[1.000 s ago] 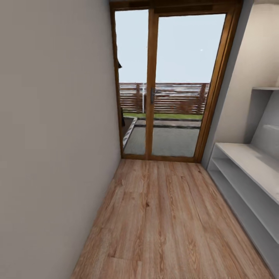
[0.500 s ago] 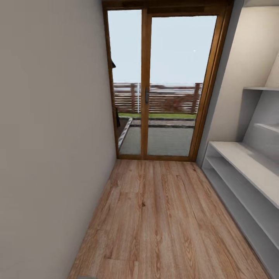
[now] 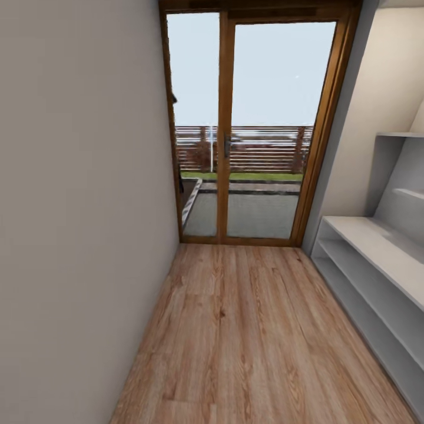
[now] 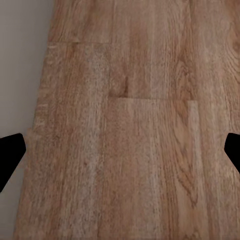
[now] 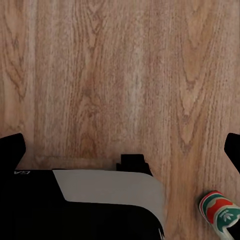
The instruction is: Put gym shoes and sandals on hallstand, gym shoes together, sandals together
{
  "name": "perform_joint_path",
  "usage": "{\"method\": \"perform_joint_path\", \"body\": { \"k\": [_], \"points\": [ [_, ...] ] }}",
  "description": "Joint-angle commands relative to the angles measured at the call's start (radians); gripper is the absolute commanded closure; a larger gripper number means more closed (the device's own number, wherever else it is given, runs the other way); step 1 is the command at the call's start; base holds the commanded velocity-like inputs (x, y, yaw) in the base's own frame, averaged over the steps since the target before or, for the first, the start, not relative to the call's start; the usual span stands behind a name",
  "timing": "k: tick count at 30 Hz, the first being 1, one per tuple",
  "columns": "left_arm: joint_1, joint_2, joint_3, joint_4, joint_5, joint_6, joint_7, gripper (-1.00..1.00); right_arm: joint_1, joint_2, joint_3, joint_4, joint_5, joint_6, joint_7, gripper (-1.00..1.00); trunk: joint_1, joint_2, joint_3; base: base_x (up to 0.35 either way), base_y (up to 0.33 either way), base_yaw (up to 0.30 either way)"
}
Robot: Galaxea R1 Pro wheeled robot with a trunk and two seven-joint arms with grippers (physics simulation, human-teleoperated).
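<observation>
Wooden corridor floor (image 3: 247, 330), one gym shoe (image 5: 220, 212) (heel only); both grippers (image 4: 120, 155) (image 5: 120, 155) spread apart.

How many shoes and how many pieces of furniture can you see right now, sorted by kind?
Gym shoes: 1, just the heel end of a gym shoe on the corridor floor
Sandals: 0
Shoe racks: 1, the hallstand
Total: 2

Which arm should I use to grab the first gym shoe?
Probably the right. A gym shoe's heel end lies on the corridor floor in the right wrist view, and the right gripper is open. The open left gripper has bare floor below.
</observation>
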Motion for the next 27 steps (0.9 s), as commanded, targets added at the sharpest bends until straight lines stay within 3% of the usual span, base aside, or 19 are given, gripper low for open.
{"method": "perform_joint_path", "body": {
  "k": [1, 10, 27],
  "points": [
    [-0.001, 0.0, 0.0, 0.001, -0.001, -0.003, -0.001, -1.0, 0.0, -0.001, -0.001, 0.0, -0.001, 0.0, 0.0, -1.0, 0.0, 0.0, -0.001, 0.083, 0.091, 0.0],
    [-0.001, 0.0, 0.0, 0.001, -0.002, -0.003, -0.001, -1.0, 0.0, -0.003, -0.002, 0.001, -0.001, 0.0, 0.0, -1.0, 0.0, 0.0, -0.001, 0.027, 0.03, -0.041],
    [-0.001, 0.0, 0.0, 0.001, -0.002, -0.003, -0.001, -1.0, 0.0, -0.003, -0.003, 0.003, -0.001, 0.0, 0.0, -1.0, 0.0, 0.0, -0.001, -0.009, 0.001, -0.24]
  ]
}}
